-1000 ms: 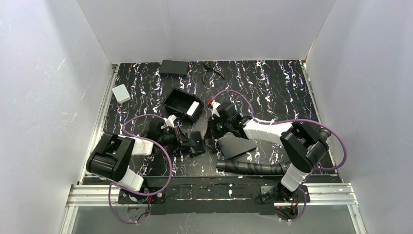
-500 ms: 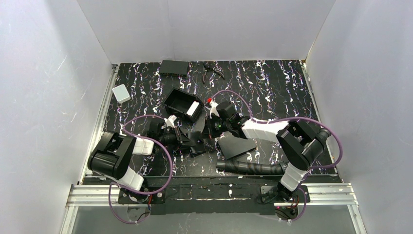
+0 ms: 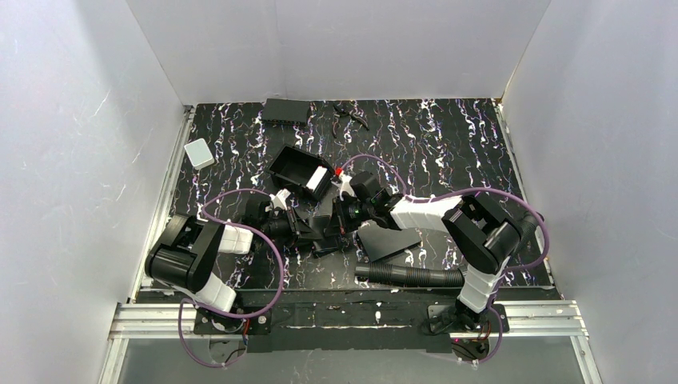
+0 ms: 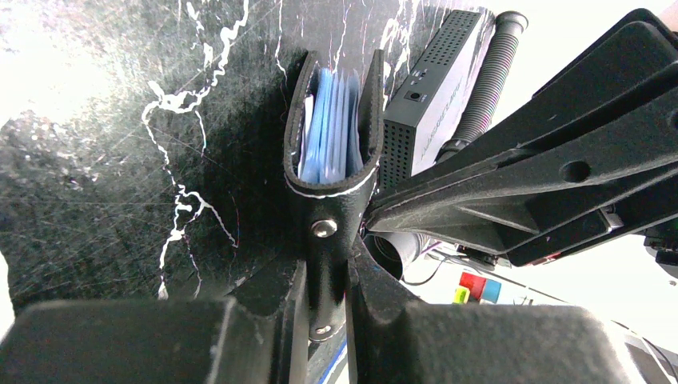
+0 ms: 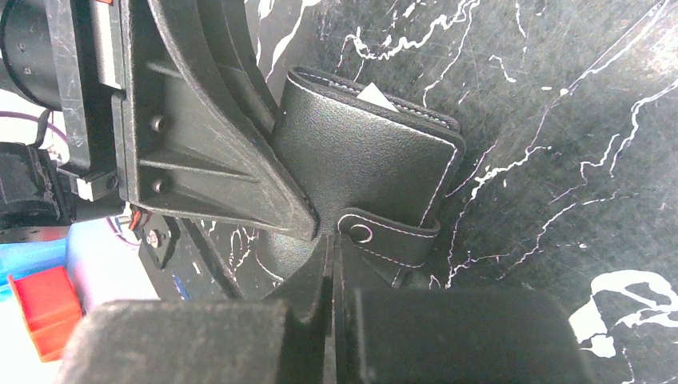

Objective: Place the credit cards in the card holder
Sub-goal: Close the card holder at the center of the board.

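Black stitched-leather card holder (image 4: 369,112): mouth open, your pale-blue glossy credit cards (image 4: 328,132) tucked inside.
Left gripper (image 4: 325,276): pinching the holder's folded spine.
Right gripper (image 5: 331,260): fingers pressed together, beside the snap strap.

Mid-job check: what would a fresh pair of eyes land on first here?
The black stitched leather card holder, mid-table, gapes open with pale-blue glossy credit cards standing inside. The left gripper pinches its folded spine, while the shut right gripper sits close beside the snap strap.
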{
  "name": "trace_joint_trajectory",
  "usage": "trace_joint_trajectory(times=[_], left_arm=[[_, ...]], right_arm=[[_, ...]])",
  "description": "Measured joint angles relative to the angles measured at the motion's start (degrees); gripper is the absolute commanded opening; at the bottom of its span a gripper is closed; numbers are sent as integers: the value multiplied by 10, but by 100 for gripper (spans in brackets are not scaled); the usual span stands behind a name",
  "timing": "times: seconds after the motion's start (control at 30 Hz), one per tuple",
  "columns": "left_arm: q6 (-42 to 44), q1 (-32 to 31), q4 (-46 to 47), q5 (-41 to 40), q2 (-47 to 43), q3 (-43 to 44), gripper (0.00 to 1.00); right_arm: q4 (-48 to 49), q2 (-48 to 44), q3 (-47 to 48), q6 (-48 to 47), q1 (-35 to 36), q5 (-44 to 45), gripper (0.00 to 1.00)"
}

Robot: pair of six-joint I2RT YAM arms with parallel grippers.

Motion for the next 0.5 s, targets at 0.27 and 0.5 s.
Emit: trace_joint_trajectory(times=[0.27, 0.5], left_arm=[[0, 0, 2, 2, 2, 0, 0], [0, 0, 2, 2, 2, 0, 0]], right_arm=[[1, 0, 0, 2, 0, -1, 1], [-22, -5, 7, 11, -7, -13, 20]])
